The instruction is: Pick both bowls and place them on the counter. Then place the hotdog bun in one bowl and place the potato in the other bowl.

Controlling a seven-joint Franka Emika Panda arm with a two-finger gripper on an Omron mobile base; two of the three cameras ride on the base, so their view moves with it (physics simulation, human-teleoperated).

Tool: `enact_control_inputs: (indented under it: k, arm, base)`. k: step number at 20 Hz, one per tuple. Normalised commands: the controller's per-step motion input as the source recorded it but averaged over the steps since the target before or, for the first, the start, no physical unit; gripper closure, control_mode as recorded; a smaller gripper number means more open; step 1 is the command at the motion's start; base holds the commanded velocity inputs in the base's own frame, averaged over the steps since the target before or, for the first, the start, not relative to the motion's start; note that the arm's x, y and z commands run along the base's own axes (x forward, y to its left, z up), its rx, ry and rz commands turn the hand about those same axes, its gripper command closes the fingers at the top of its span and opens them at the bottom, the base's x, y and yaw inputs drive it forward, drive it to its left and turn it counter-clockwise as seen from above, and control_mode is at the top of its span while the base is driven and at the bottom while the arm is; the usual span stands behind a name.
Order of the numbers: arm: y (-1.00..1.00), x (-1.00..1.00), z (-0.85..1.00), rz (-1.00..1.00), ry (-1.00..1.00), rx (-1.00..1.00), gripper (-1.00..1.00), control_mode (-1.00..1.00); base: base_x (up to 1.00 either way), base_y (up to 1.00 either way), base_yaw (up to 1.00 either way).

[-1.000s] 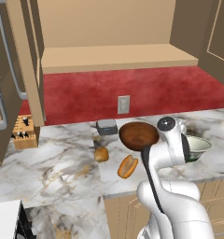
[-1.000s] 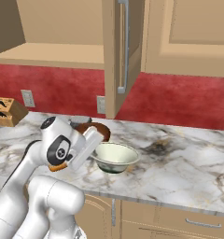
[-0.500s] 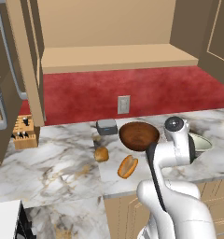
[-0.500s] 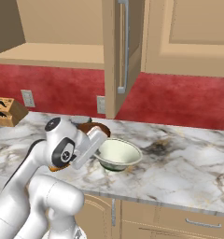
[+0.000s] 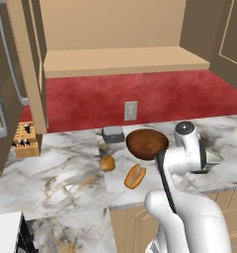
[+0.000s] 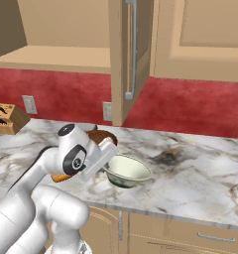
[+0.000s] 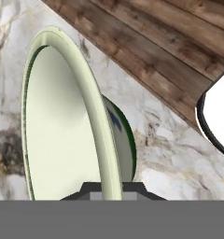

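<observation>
Two bowls sit on the bench: one dark brown bowl [image 5: 147, 143] at the centre of the left base view and one cream bowl [image 6: 127, 170] at the centre of the right base view. There is one hotdog bun [image 5: 135, 176] just right of centre and one potato [image 5: 107, 163] just left of centre in the left base view. One knife block [image 5: 26, 142] stands at the left edge, one small grey box [image 5: 113, 134] lies near the centre, and one wall outlet [image 5: 131, 110] is above it.

Even, bright rendered light (no glare), soft shadows, all views sharp.
</observation>
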Motion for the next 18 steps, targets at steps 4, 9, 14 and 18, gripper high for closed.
enact_control_inputs:
  k: [4, 9, 14, 18]
  arm:
    - [0.00, 0.10, -0.81, -0.03, 0.00, 0.00, 1.00, -1.00]
    - [0.00, 0.05, -0.73, -0.01, -0.13, 0.00, 1.00, -1.00]
    - [0.04, 0.02, -0.80, -0.01, -0.22, 0.00, 1.00, -1.00]
    - [0.04, 0.02, -0.76, 0.00, -0.18, 0.00, 1.00, -1.00]
  base:
    - [0.00, 0.00, 0.00]
    - [0.00, 0.00, 0.00]
    - [0.00, 0.00, 0.00]
    - [0.00, 0.00, 0.00]
